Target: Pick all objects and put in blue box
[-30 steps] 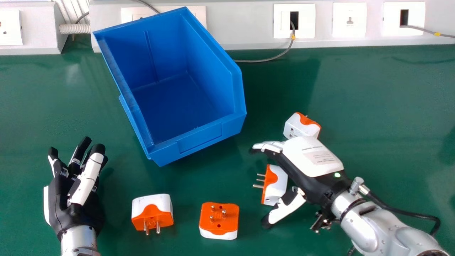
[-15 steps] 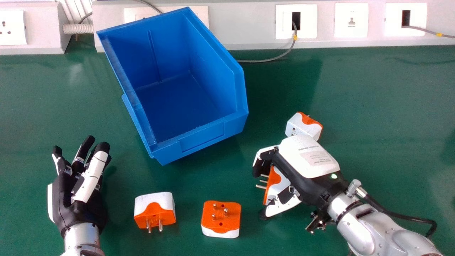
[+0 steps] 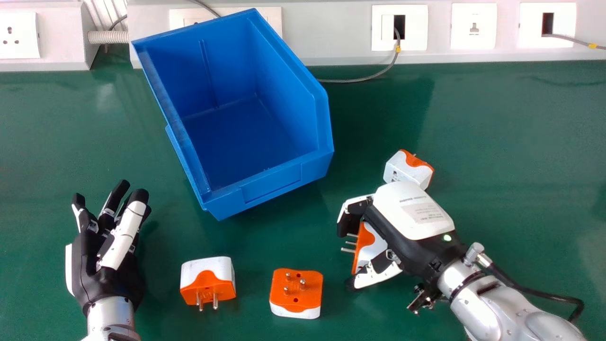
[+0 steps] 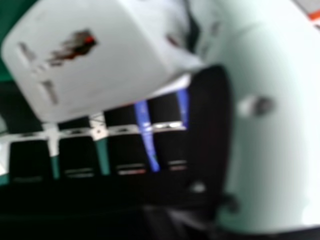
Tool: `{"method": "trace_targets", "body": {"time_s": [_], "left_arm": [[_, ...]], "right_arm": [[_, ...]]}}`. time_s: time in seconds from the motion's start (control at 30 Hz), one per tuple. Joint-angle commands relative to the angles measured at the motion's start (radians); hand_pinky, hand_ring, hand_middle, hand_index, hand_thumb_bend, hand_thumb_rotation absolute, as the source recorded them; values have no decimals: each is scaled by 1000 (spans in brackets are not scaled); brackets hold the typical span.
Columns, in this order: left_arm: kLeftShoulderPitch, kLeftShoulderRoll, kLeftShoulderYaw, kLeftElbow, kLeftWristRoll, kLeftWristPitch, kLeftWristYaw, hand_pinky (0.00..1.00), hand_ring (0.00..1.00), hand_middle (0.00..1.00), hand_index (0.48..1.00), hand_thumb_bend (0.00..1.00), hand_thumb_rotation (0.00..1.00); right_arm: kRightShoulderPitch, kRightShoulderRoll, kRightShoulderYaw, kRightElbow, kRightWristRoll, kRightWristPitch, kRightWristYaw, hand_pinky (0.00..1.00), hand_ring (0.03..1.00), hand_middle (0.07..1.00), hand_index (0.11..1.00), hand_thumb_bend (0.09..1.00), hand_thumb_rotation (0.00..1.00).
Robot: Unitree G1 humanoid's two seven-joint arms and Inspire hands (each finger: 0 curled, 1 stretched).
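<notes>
Evidently the step in hand is the grasp of a first object, judged from the closed fingers. The counter (image 3: 483, 123) is carrying all items under inspection. Ahead and to the left of the right hand, the blue box (image 3: 270, 182) is standing at an angle, its opening facing up. The right hand (image 3: 412, 213) is curling its fingers and thumb round the gripped adapter (image 3: 371, 246), whose pins are pointing out to the left. The left hand (image 3: 102, 279) is resting well apart, its fingers relaxed and holding nothing.

Of the loose items, the pins-up adapter (image 3: 297, 293) is lying to the left of the right hand and nearer the robot; the side-lying adapter (image 3: 208, 284) is lying farther left, between the hands. The far adapter (image 3: 408, 169) is sitting just beyond the right hand; contact cannot be confirmed. The next move is calling for a secure lift, clearance over the box's near wall, then release inside. The smooth casing may be risking a slip.
</notes>
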Motion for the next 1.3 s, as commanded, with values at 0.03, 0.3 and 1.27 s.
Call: {"method": "trace_targets", "body": {"time_s": [0.03, 0.3, 1.27], "left_arm": [[56, -19, 0, 61, 7, 85, 25, 813, 835, 837, 777, 711, 35], [54, -23, -4, 56, 11, 76, 20, 817, 840, 843, 791, 684, 29], [41, -35, 0, 78, 24, 53, 17, 834, 850, 853, 793, 683, 60]], "right_arm": [[-5, 5, -28, -77, 20, 0, -17, 335, 441, 519, 511, 494, 0], [45, -75, -182, -497, 31, -89, -85, 351, 431, 489, 503, 498, 0], [-684, 164, -107, -205, -99, -21, 95, 338, 427, 487, 518, 498, 0]]}}
